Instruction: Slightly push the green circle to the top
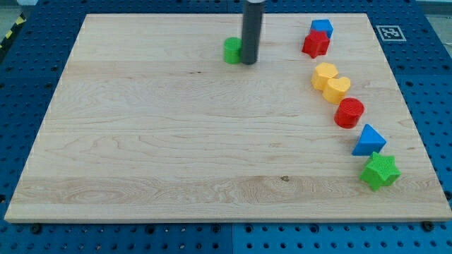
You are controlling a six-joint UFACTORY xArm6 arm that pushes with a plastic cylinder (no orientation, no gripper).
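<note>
Rod: upright, entering from the view's top; my tip (248, 63) touches the green circle (232, 50) on its right side, near the desk (176, 155) top edge. No claw fitted.

Blocks, right side: blue 2, red 2, yellow 2, green star (380, 171) 1.
</note>
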